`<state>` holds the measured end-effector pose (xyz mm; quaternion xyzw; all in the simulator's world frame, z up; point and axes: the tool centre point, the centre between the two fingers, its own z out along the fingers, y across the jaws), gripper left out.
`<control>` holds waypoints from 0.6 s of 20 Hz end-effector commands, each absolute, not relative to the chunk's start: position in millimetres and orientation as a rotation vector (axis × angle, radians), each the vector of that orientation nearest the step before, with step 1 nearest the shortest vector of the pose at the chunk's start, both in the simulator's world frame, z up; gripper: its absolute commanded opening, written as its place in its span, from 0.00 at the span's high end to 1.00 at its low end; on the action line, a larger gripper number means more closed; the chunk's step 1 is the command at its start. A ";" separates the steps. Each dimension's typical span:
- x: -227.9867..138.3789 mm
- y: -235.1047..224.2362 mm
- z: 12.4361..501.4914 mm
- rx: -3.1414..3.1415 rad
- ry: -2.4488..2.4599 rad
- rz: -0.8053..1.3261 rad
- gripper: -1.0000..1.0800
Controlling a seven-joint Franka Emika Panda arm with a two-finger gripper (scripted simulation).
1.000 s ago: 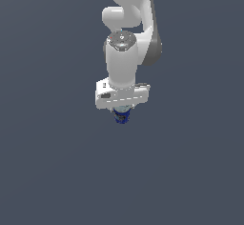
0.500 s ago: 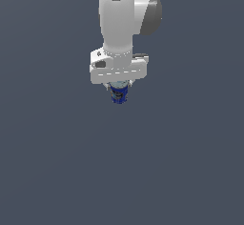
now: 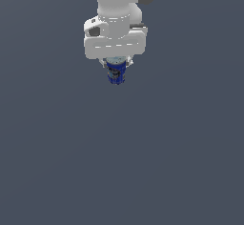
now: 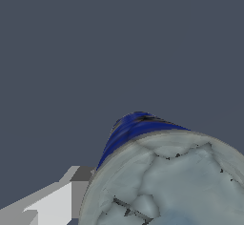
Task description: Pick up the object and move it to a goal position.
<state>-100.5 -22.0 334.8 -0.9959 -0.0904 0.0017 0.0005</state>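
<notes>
The object is a small can [image 3: 116, 71] with a dark blue label and a pale silvery top. It hangs upright under my white hand in the exterior view, near the top centre. My gripper [image 3: 116, 67] is shut on the can, and the fingers are mostly hidden behind it and the hand. In the wrist view the can [image 4: 167, 171] fills the near corner, its pale top facing the camera and its blue side beyond. One pale finger [image 4: 52, 202] shows beside it. The can is held well above the grey floor.
A plain dark grey floor [image 3: 122, 162] fills the exterior view below the arm. No other objects, edges or goal marker show in either view.
My arm has risen and come toward the camera with the can held in the gripper; hand and can look larger and sit higher in the exterior view.
</notes>
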 end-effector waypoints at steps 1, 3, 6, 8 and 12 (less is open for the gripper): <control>-108.0 -24.0 349.7 -3.128 -0.284 0.001 1.00; -112.7 -25.1 358.0 -3.128 -0.284 0.000 1.00; -117.2 -26.4 366.2 -3.128 -0.284 0.000 1.00; -118.7 -26.8 369.2 -3.128 -0.284 0.000 1.00; -117.6 -26.8 368.8 -3.129 -0.284 0.000 1.00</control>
